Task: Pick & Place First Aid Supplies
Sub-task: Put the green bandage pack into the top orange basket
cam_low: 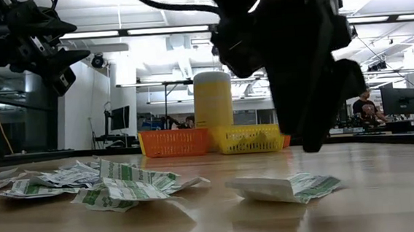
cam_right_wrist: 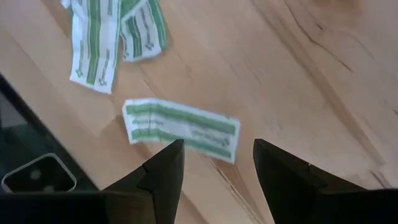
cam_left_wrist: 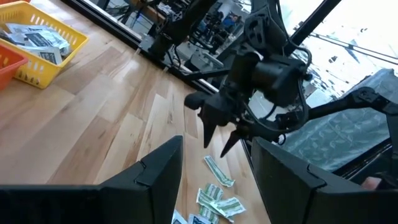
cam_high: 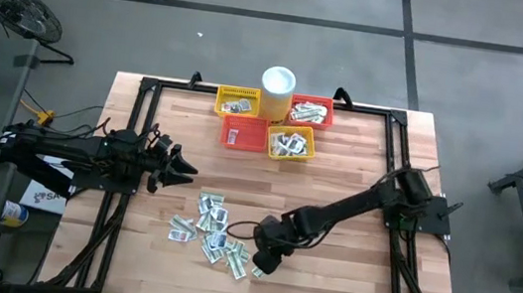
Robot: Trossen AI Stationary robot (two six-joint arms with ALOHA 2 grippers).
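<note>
Right claw (cam_right_wrist: 214, 163) spread, hovering just over lone green-striped sachet (cam_right_wrist: 180, 129), not touching.

I work in a lab. Beyond my wooden surface (cam_high: 359, 169) are monitors (cam_low: 398, 101), ceiling striplights (cam_low: 161, 30) and a concrete floor (cam_high: 254, 46).

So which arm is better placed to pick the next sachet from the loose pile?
The right: its open end effector hangs directly above a white sachet with green stripes. The left end effector waits apart from the pile.
</note>
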